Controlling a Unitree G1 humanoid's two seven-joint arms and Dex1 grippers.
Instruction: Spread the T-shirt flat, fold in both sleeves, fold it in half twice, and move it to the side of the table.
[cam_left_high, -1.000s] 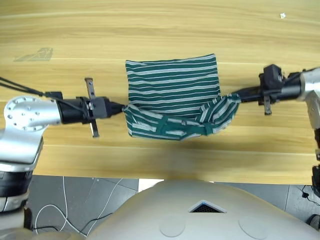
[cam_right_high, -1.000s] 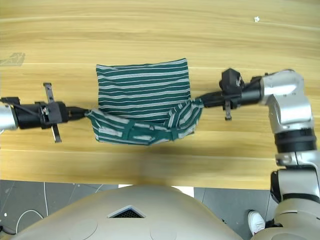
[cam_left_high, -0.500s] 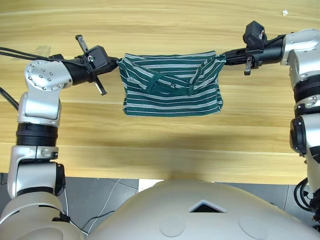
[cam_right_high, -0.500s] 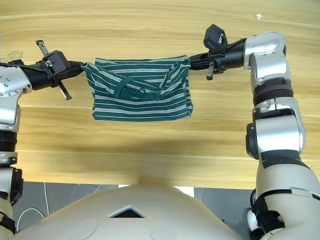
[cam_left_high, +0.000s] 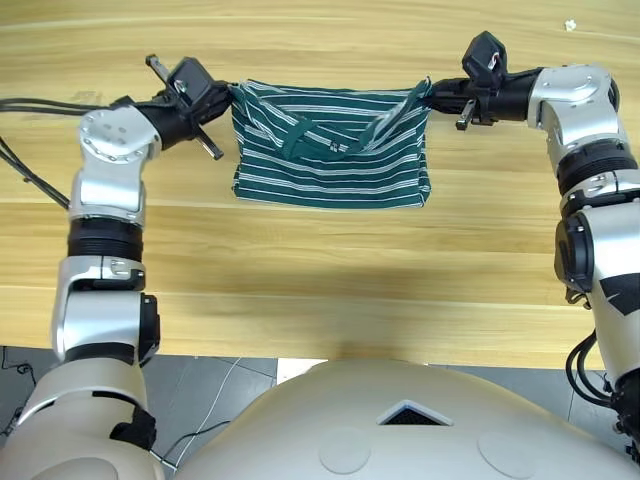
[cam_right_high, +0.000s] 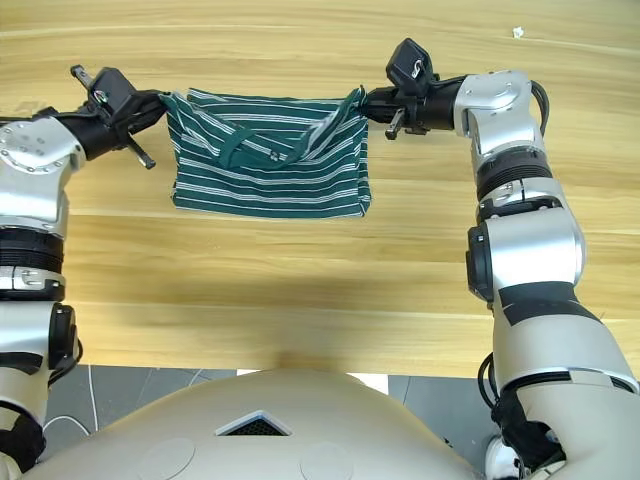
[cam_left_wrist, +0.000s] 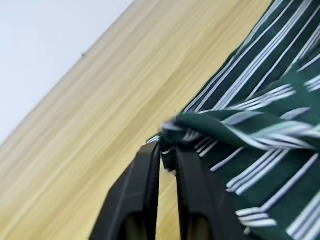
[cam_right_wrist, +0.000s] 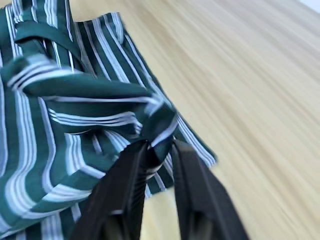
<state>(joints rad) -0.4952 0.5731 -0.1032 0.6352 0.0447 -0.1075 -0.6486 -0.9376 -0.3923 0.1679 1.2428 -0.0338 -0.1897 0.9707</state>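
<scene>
Two corners of cloth are pinched, one in each gripper. The left gripper (cam_left_wrist: 168, 150) has its two black fingers (cam_left_wrist: 141, 190) drawn to a narrow slit on a bunched corner of the green T-shirt (cam_left_wrist: 270, 150) with white stripes. The fabric gathers into a small knot right at the tips and fans away from there. The right gripper (cam_right_wrist: 159, 146) grips the opposite corner the same way, its fingers (cam_right_wrist: 122, 185) nipped together on a wad of striped cloth with loose folds trailing off it.

From the head views, the left gripper (cam_left_high: 232, 92) sits at the shirt's far left corner and the right gripper (cam_left_high: 430, 92) at its far right corner. The two point inward toward each other, and the held edge runs between them with a slight sag in the middle. Just below that edge a layer is doubled over, so that a collar band and a folded strip lie across the front in a shallow V.

Further out, the T-shirt (cam_left_high: 330, 160) spreads into a roughly rectangular panel with a straight near hem, over the far half of the light wooden table (cam_left_high: 300, 290) and about midway across it. Whether the panel rests on the wood or hangs just above it cannot be told.

A small white scrap (cam_left_high: 568, 25) lies on the table's far right part, well apart from the shirt. Black cables (cam_left_high: 40, 102) run off from the left arm, and a grey tiled floor (cam_left_high: 190, 385) shows beyond the table's near edge.
</scene>
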